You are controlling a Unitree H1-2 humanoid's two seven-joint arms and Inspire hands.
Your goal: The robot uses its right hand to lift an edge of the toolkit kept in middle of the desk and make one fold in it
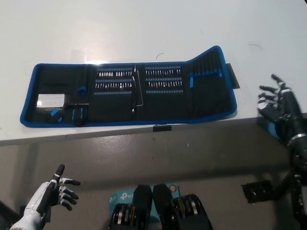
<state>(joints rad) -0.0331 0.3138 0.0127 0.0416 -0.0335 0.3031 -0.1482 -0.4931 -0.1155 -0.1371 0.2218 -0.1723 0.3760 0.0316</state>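
Lying spread open along the front edge of the counter (144,28), the toolkit (129,93) is a long black roll with blue piping, its panels flat against the white surface and its near long side running just inside the counter's front edge. The rows of small bits sit in the two middle panels, a few blue-handled pieces and a pale card show in the panel nearest the counter's left edge, and the panel toward the right edge carries a blue strip and a short black tab that sticks out past the piping. That right-hand panel is slightly raised at its far corner, so it does not lie quite as flat as the others, but no panel is turned over onto another: the fold has not been made. The right hand (276,103) hovers beside the counter's right front corner, apart from the toolkit's end, with its fingers spread and nothing held in them. The left hand (60,189) rests low, below the counter's front edge toward the left, also with fingers apart and empty. Judged from how things lie, the task is at its start: the whole of the work is left, namely bringing the right hand in to the toolkit's near end, getting fingers under the piping or the tab, lifting that edge and laying the end panel over toward the middle.
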